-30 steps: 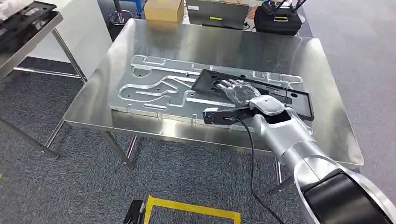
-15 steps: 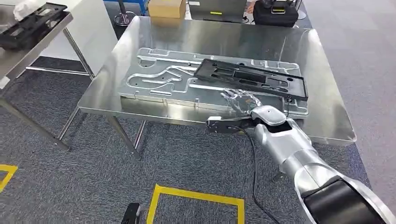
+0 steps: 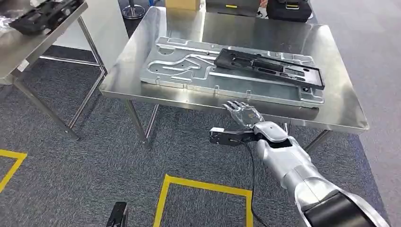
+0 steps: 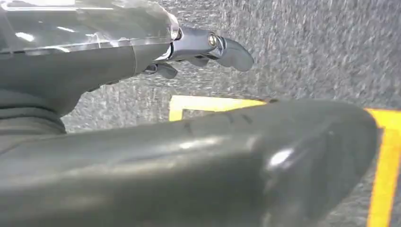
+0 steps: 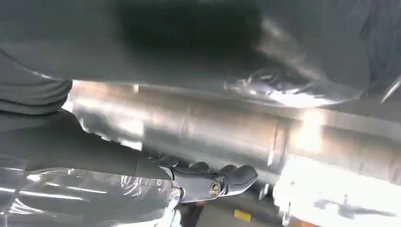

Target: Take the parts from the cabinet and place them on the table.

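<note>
Steel table, seen from the head view, carrying a machined aluminium plate with routed channels. A black plastic frame part lies flat on the plate's right half, nothing touching it. Behind the table stand a cardboard box and a black case. To the left, a second steel table holds more black parts. The floor is grey carpet marked with yellow tape lines.

Right hand, at the end of the silver arm, hangs in front of the table's near edge and below its top, apart from the frame part; fingers spread and slightly curled, holding nothing. The right wrist view shows the table's shiny edge just beyond the fingertips.

Left hand, in its wrist view, hangs over carpet and tape, holding nothing; how far its fingers are spread cannot be told.

No legible writing.
</note>
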Robot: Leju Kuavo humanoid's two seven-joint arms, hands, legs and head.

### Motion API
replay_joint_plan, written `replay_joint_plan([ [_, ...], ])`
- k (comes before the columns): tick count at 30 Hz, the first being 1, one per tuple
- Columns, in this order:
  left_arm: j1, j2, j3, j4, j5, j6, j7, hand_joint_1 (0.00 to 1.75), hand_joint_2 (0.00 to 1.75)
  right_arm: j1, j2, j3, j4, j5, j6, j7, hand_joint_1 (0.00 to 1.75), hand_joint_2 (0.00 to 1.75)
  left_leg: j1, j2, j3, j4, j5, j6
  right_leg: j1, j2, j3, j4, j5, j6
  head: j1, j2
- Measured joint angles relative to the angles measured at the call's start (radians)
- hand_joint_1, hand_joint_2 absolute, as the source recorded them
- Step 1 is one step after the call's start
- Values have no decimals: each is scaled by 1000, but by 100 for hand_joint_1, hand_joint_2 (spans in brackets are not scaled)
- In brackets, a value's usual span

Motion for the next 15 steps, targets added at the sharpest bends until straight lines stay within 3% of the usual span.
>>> replay_joint_plan([
  [2, -3, 0, -3, 0, -2, 0, 6, 0, 0, 39, -7, -10, 0, -3, -17, -9, 0, 0, -6, -2, -25, 0, 20, -1, 9, 3, 87, -88, 61, -19, 0, 0],
  [3, -3, 0, -5, 0, -10, 0, 9, 0, 0, 51, -10, -16, 0, -3, -21, -8, 0, 0, -12, -2, -36, -1, 32, -2, 16, 6, 159, -180, 72, -40, 0, 0],
  [4, -4, -6, -8, -1, -19, 0, 14, 0, 0, 59, -14, -20, -2, -3, -26, -6, 0, 0, -7, 0, -41, 0, 40, -4, 28, 8, 219, -268, 35, -63, -1, 0],
  [5, -6, -5, -12, -1, -26, 0, 19, 0, 0, 72, -15, -22, -3, -3, -37, -4, 0, 0, -10, 1, -44, -3, 50, -10, 29, 1, 243, -318, 19, -61, -1, 0],
  [6, -7, -7, -18, -1, -36, -2, 26, 0, 0, 91, -20, -24, -2, -4, -41, 0, 0, 0, -6, 4, -39, -14, 59, -16, 33, 1, 240, -318, 37, -57, 0, 0],
  [8, -10, -11, -30, -1, -44, -12, 36, 0, 0, 139, -32, -35, -1, -14, -47, 7, 0, 0, 0, 3, -33, -29, 80, -28, 37, 1, 242, -333, 51, -69, 0, 0],
  [9, -9, -13, -34, -1, -54, -15, 36, 0, 0, 171, -37, -43, 0, -24, -55, 14, 0, 0, -7, 3, -39, -22, 82, -34, 22, -4, 243, -359, 79, -71, 0, 0],
  [10, -7, -15, -42, -1, -58, -19, 36, 0, 0, 198, -41, -49, 0, -35, -68, 18, 0, 0, -7, 3, -51, -4, 41, -37, 23, -8, 236, -370, 95, -70, 0, 0],
  [11, -5, -18, -50, -1, -68, -22, 36, 0, 0, 224, -47, -57, 0, -47, -82, 22, 0, 0, -4, 3, -68, 43, -26, -38, 22, -7, 223, -371, 109, -76, -2, 0],
  [13, -8, -21, -65, -1, -103, -29, 35, 0, 0, 289, -62, -79, 0, -82, -121, 35, 0, 0, -1, 4, -93, 185, -141, -44, 21, -9, 193, -371, 132, -70, -1, 0],
  [14, -10, -24, -78, -1, -122, -29, 36, 0, 0, 325, -75, -93, 0, -101, -144, 38, 0, 0, 0, 4, -99, 249, -159, -49, 20, -12, 177, -369, 143, -68, -2, 0],
  [15, -12, -28, -90, -1, -138, -29, 39, 0, 0, 368, -89, -110, 2, -122, -175, 43, 0, 0, 2, 4, -92, 286, -141, -53, 19, -17, 162, -367, 153, -63, -1, 0],
])
